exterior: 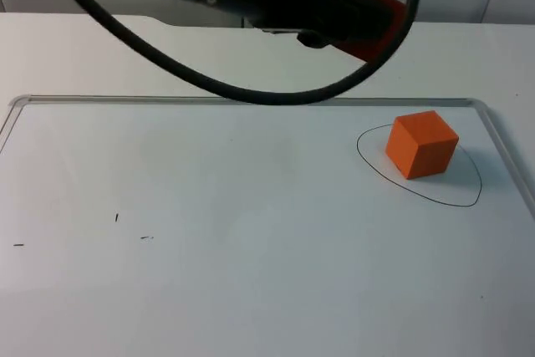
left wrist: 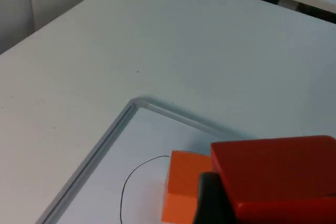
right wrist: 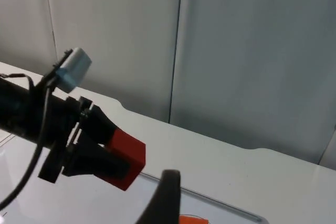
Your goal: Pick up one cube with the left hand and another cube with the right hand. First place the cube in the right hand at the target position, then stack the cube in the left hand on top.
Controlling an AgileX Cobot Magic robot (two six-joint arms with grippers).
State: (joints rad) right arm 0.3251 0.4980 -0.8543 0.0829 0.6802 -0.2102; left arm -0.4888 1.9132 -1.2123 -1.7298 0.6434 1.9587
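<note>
Holding the red cube (right wrist: 126, 158) clamped in my left gripper (right wrist: 107, 163), high at 12 o'clock, I await stacking onto the orange cube (exterior: 422, 145) seated inside the drawn target outline (exterior: 468, 202), while whether my right gripper (right wrist: 163, 198) is open I cannot tell.

The orange cube (exterior: 422, 145) looks matt and smooth, like foam or soft plastic. The red cube (left wrist: 278, 174) has a slightly shinier, hard-plastic look. The whiteboard (exterior: 251, 232) is smooth with a faint sheen, framed by a silvery metal-looking rim (exterior: 251, 99). The table (left wrist: 173, 40) is matt white.
</note>
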